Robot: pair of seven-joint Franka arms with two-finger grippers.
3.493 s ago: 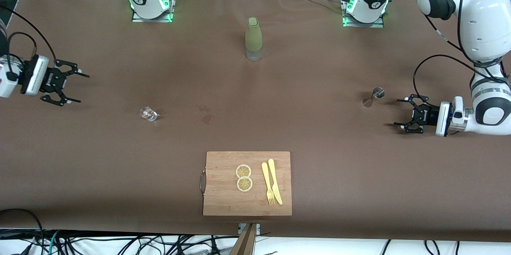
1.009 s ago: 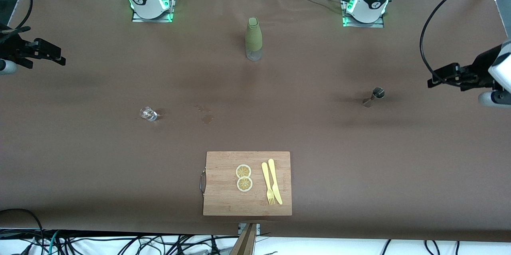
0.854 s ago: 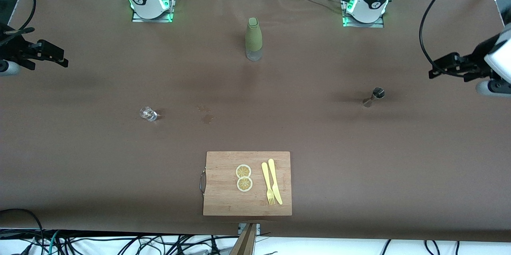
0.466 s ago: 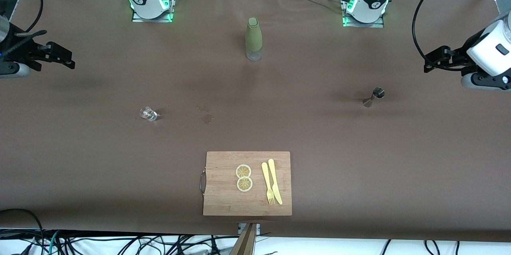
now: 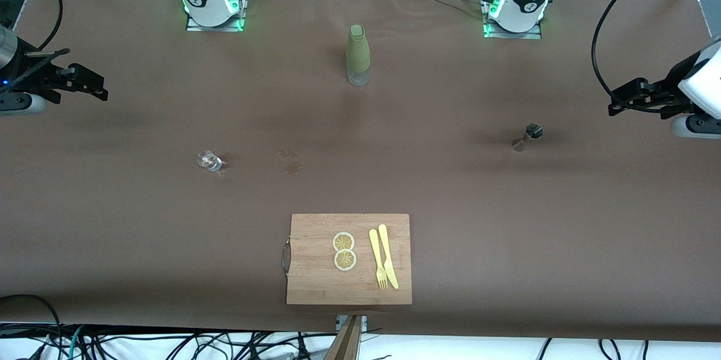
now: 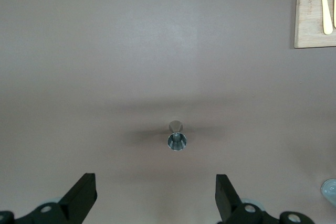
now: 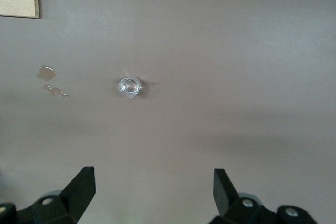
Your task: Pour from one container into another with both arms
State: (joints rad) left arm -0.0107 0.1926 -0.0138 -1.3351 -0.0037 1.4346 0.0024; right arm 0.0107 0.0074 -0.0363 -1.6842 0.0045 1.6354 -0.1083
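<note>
Standing upright — hourglass steel jigger [image 5: 527, 137], round glass tumbler [image 5: 208, 160].

An olive-green bottle [image 5: 358, 54] with a clear base stands upright on the brown bench [image 5: 507, 225]. Nearer the camera, a wooden cutting board [image 5: 315, 275] carries two lemon slices [image 5: 344, 250] beside a yellow fork [image 5: 377, 258] and knife [image 5: 388, 255]. Small wet spots [image 5: 290, 161] mark the bench.
</note>
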